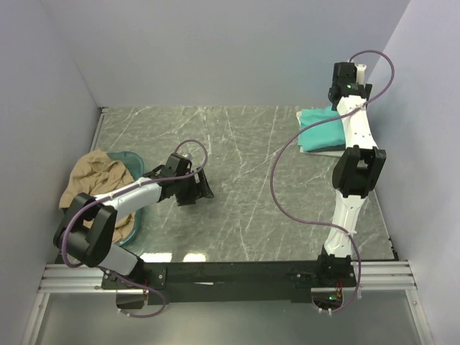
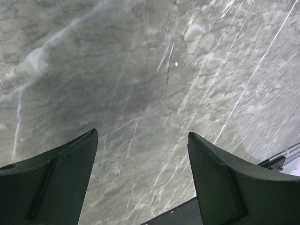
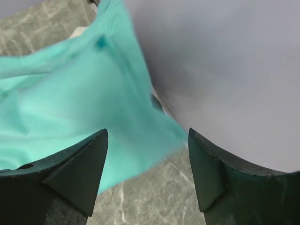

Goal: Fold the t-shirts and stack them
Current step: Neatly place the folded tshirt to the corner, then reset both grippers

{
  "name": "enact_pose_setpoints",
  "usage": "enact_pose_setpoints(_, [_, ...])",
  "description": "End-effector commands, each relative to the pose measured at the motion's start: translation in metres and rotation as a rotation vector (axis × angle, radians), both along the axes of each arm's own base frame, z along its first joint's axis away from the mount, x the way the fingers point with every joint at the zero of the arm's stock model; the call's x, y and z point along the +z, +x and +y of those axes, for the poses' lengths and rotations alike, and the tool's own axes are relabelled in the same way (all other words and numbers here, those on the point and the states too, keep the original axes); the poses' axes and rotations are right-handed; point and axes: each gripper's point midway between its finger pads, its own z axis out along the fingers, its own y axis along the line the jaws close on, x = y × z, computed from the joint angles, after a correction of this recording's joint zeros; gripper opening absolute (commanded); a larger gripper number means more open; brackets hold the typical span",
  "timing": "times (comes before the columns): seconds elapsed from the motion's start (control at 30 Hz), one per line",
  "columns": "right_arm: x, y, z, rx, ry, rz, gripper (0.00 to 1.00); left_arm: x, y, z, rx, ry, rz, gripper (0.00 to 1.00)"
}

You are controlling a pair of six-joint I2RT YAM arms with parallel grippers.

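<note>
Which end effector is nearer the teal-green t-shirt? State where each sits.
Right. The right end effector hangs open just above the teal-green t-shirt, at its edge by the wall. The left end effector is open over the table, far across on the left side.

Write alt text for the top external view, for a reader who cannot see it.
Two robot arms reach over a marbled grey table: the right pincer hangs over a teal-green t-shirt at the far right corner. The left pincer hovers open above bare table, beside a teal basket at the left edge heaped with a tan t-shirt.
</note>
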Motion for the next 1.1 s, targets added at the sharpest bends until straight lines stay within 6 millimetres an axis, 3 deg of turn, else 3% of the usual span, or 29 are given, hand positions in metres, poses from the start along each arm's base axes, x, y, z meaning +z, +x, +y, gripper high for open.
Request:
enact_pose_setpoints(0.0, [0.003,-0.006,-0.012,-0.102,-0.015,-0.069,0.77,0.015,0.003,-0.002,0.003,-0.008,-0.048,0.84])
enact_pose_setpoints(0.3, [-0.002,-0.059,0.007,-0.132,0.099,-0.148,0.77,0.038,0.01,-0.007,-0.015,-0.01,-0.128,0.84])
enact_pose_setpoints(0.53, [0.012,-0.087,0.051,0.001,0.241,-0.237,0.77,0.065,0.018,-0.004,0.01,-0.006,-0.224,0.84])
enact_pose_setpoints(0.63, [0.011,-0.107,0.088,0.119,0.353,-0.278,0.77,0.084,0.022,0.003,0.06,-0.014,-0.293,0.85])
enact_pose_setpoints(0.7, [0.01,-0.11,0.127,0.232,0.427,-0.302,0.77,0.089,0.023,0.009,0.093,-0.007,-0.318,0.85])
enact_pose_setpoints(0.73, [-0.004,-0.119,0.14,0.263,0.448,-0.27,0.77,0.094,0.022,0.009,0.098,-0.018,-0.327,0.85])
enact_pose_setpoints(0.77, [0.003,-0.126,0.17,0.348,0.46,-0.282,0.77,0.1,0.02,0.01,0.102,-0.032,-0.342,0.85])
enact_pose_setpoints(0.87, [-0.012,-0.151,0.212,0.447,0.491,-0.251,0.77,0.109,0.024,0.022,0.166,-0.013,-0.385,0.85])
enact_pose_setpoints(0.9, [-0.016,-0.16,0.238,0.515,0.519,-0.234,0.77,0.109,0.023,0.024,0.175,-0.011,-0.39,0.85])
enact_pose_setpoints(1.07, [-0.041,-0.199,0.301,0.667,0.697,-0.218,0.78,0.117,0.018,0.034,0.216,-0.026,-0.435,0.85])
